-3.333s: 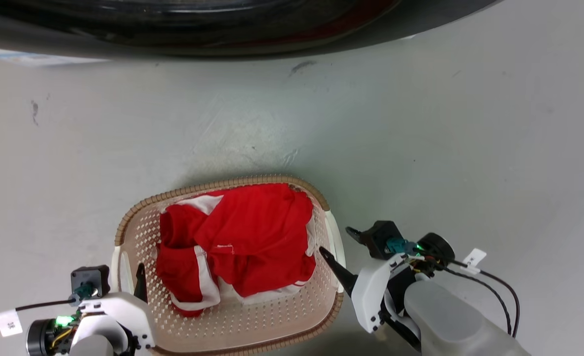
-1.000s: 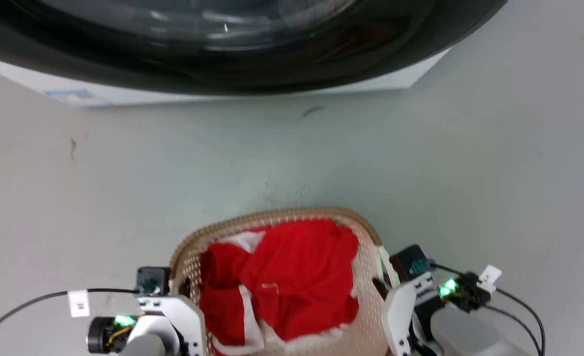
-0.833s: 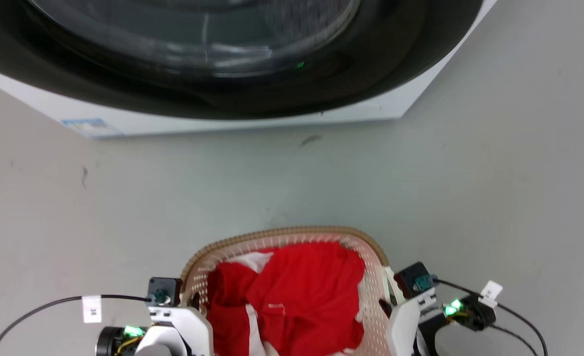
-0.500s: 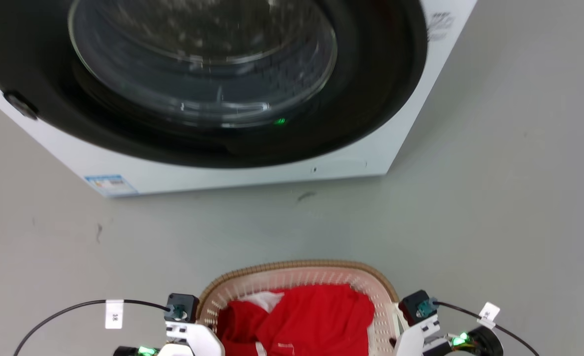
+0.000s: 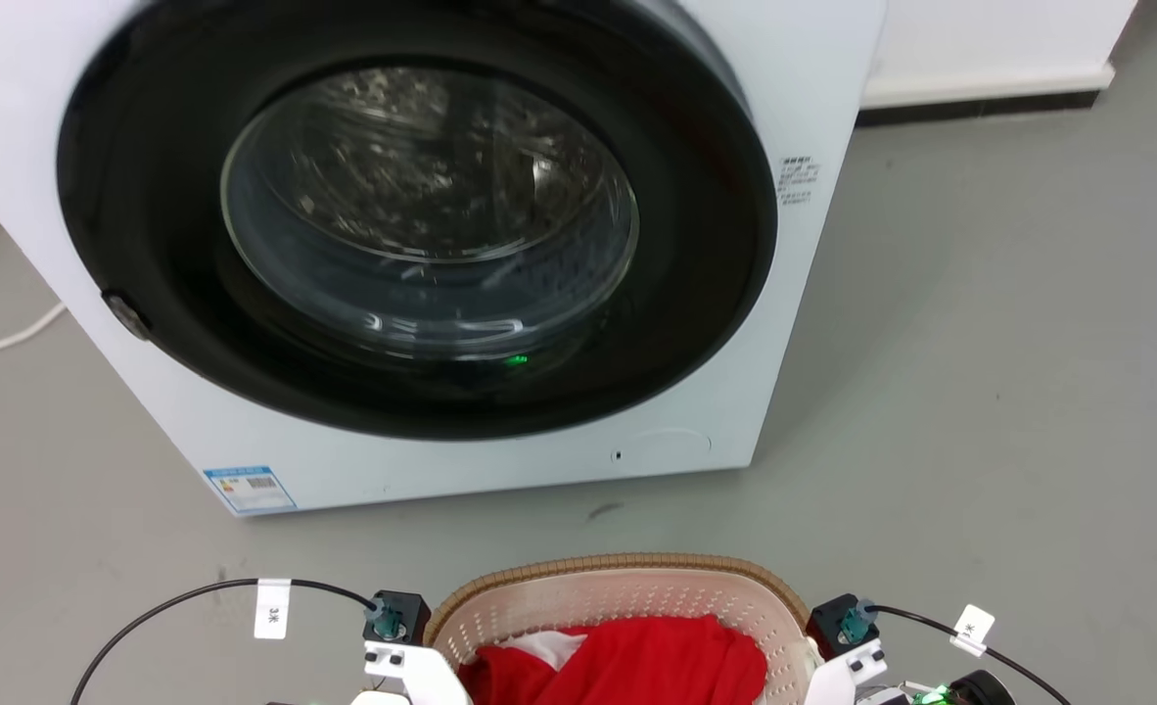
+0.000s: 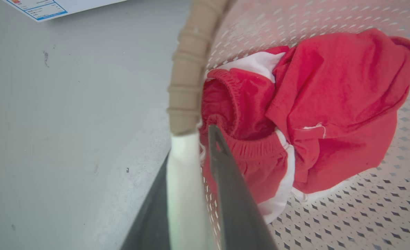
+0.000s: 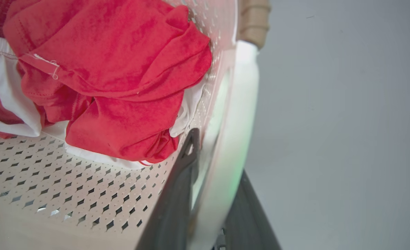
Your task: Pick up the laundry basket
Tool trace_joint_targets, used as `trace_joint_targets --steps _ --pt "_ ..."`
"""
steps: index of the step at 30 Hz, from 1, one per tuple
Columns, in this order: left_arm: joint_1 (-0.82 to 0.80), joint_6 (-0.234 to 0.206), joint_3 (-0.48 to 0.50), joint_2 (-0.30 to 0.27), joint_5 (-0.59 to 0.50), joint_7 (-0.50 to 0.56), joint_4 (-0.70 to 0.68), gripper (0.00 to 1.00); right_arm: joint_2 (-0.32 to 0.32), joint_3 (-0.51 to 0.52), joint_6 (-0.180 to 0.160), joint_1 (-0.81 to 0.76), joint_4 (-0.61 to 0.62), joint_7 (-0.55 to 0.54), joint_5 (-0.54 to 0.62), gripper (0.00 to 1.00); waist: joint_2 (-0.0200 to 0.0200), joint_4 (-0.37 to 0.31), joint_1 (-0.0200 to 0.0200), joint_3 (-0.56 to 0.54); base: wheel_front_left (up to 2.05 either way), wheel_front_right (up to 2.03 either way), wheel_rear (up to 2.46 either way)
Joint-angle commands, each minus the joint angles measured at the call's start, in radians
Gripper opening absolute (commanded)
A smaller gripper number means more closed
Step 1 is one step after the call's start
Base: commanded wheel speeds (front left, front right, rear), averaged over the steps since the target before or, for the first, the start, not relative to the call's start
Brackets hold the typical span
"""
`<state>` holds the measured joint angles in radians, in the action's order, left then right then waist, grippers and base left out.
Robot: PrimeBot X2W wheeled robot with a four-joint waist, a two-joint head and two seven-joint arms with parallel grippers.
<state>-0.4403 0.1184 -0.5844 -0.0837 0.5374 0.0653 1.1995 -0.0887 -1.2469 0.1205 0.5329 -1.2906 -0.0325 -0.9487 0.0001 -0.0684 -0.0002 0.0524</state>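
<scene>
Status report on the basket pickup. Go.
Both shut: left gripper on laundry basket's left handle, right gripper on right handle. Red clothes inside. Washing machine ahead, apart from basket.

White front-load washing machine [image 5: 813,294], grey floor [image 5: 980,392], white wall [image 5: 990,39]

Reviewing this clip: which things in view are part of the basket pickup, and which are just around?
Part of the job:
- laundry basket
- left gripper, closed on the white left handle
- right gripper, closed on the white right handle

Just around:
- red and white clothes, inside the basket
- washing machine
- white cable on the floor
</scene>
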Motion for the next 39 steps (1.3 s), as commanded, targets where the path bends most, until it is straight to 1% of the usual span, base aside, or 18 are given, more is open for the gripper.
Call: trace_joint_targets --steps 1,5,14,20,25,30,39 --pt "-0.007 0.021 -0.023 0.046 0.006 0.012 -0.022 0.00 0.043 -0.009 0.018 0.014 0.028 0.004 0.001 0.00 -0.0001 0.003 0.0002 -0.023 0.00 0.00 0.00" --pt "-0.028 0.023 -0.065 0.029 0.058 0.057 -0.038 0.00 0.030 -0.010 0.017 0.036 0.030 -0.026 -0.011 0.00 -0.0001 0.009 0.0002 -0.040 0.00 0.00 0.00" --pt "-0.071 0.023 -0.154 0.005 0.172 0.207 -0.056 0.00 -0.002 -0.018 0.016 0.059 0.057 -0.109 -0.032 0.00 -0.0001 0.022 0.0002 -0.068 0.00 0.00 0.00" --pt "-0.098 0.023 -0.205 -0.015 0.235 0.274 -0.066 0.00 -0.021 -0.023 0.015 0.077 0.073 -0.133 -0.037 0.00 -0.0001 0.032 0.0002 -0.082 0.00 0.00 0.00" --pt "-0.112 0.023 -0.246 -0.026 0.275 0.312 -0.064 0.00 -0.029 -0.026 0.012 0.078 0.083 -0.160 -0.039 0.00 -0.0001 0.036 0.0002 -0.094 0.00 0.00 0.00" --pt "-0.116 0.023 -0.282 -0.026 0.312 0.347 -0.061 0.00 -0.029 -0.029 0.012 0.077 0.093 -0.189 -0.046 0.00 -0.0001 0.038 0.0002 -0.113 0.00 0.00 0.00" --pt "-0.137 0.024 -0.337 -0.024 0.362 0.373 -0.049 0.00 -0.028 -0.033 0.012 0.090 0.098 -0.219 -0.045 0.00 -0.0001 0.042 0.0002 -0.129 0.00 0.00 0.00"
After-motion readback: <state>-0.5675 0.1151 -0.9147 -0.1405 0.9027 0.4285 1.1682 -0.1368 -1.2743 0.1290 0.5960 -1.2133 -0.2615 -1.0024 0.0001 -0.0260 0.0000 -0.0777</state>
